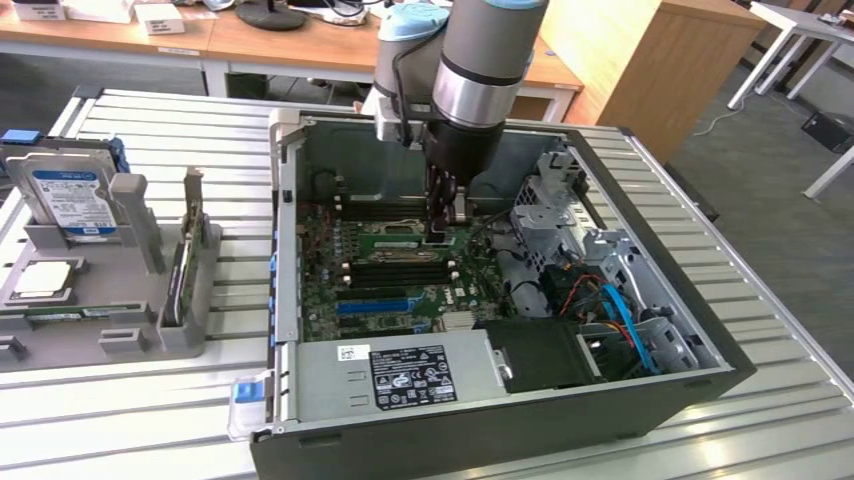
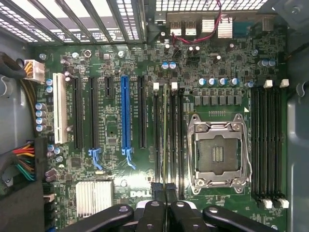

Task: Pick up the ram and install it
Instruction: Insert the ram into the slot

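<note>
Currently clenched: see the fingers [image 2: 155,215] closed on the ram [image 2: 165,140], one on each flat face. Note the ram edge-on in the wrist view, as a thin green strip running lengthwise along a bank of black memory slots [image 2: 176,140] and lined up parallel with them. Cannot tell whether seated in a slot or held just above it. Find this bank on the motherboard [image 2: 111,145] between the long blue slot connector [image 2: 124,116] and the CPU socket [image 2: 217,154], just beside the socket's metal frame. Find a second bank of black slots [image 2: 268,140] on the far side of the socket, well apart from the ram. Note a ribbed silver heatsink [image 2: 94,195] near the latch end of the blue connector, and a bundle of coloured wires [image 2: 21,162] at the board's edge beyond the white slot [image 2: 60,108].

Moving outward, in the exterior view: see the arm [image 1: 467,80] reaching straight down into an open computer case [image 1: 284,250], with the fingers low over the middle of the board. Find the case lying on its side on the slatted surface [image 1: 774,300], filling the middle and standing closer to the edge on the exterior view's right. Note the power supply [image 1: 327,385] with its black label along the case wall nearest the camera. Find a grey fixture [image 1: 147,345] along the surface's edge on the exterior view's left, near the case, holding a hard drive [image 1: 74,200] upright.
</note>
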`<state>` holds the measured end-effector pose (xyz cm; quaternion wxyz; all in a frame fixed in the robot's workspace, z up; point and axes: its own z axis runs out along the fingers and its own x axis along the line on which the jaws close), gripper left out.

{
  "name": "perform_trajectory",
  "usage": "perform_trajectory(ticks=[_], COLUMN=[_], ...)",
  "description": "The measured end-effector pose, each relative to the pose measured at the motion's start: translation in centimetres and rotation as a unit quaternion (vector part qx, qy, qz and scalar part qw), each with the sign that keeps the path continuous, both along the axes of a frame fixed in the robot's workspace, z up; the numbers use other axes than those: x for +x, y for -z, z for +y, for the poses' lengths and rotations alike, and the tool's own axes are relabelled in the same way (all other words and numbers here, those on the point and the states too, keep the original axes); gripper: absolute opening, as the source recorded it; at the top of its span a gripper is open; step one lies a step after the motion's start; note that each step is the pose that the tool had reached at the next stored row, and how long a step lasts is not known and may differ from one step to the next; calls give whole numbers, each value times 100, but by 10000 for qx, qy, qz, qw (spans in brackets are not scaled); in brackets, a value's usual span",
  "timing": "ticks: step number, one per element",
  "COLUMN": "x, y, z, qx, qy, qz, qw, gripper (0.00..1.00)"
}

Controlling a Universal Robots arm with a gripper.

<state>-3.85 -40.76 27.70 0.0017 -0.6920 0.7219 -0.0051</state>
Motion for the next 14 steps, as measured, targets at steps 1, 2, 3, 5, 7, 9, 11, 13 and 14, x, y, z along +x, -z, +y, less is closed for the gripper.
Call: perform_trajectory(ticks=[1, 2, 3, 5, 7, 9, 11, 13, 14], x=[0, 0, 0, 0, 0, 0, 1, 0, 0], y=[9, 17, 24, 26, 26, 32, 49, 67, 76], z=[0, 0, 0, 0, 0, 0, 0, 0, 0], qx=[1, 1, 1, 0, 0, 2, 1, 1, 0], qy=[0, 0, 0, 0, 0, 0, 0, 0, 0], qz=[0, 0, 0, 0, 0, -1, -1, 0, 0], qw=[10000, 10000, 10000, 10000, 10000, 10000, 10000, 10000, 10000], gripper=[12, 12, 12, 12, 12, 12, 12, 12, 12])
